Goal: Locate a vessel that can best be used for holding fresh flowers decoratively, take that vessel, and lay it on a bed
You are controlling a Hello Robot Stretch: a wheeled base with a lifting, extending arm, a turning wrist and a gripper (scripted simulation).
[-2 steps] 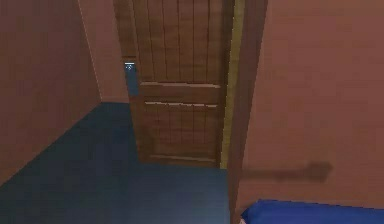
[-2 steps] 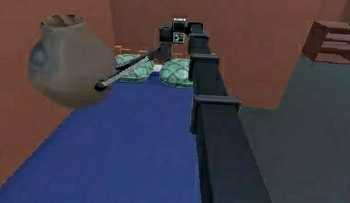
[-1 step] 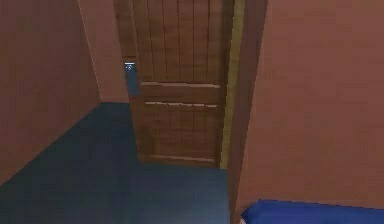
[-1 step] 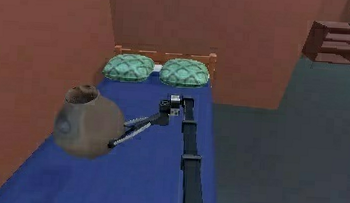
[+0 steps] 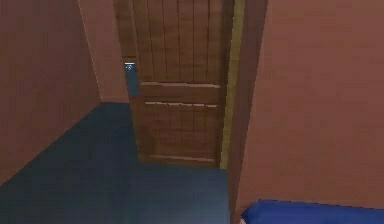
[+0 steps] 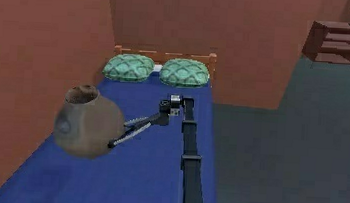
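Brown vase [image 6: 85, 125] at tip of gripper [image 6: 122, 134]

No writing I can read from here; the white squares [image 6: 172, 102] at the twelve o'clock end of the arm [image 6: 190, 160] bear only black marks.

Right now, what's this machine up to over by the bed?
A wheeled robot reaches its dark arm out over a blue bed with two green pillows at the headboard. At the tip of its claw is a round brown vase, seen against the bed's cover and the wall. I cannot tell whether the claw holds the vase or it lies on the cover. Ahead of the robot stands a wooden door.
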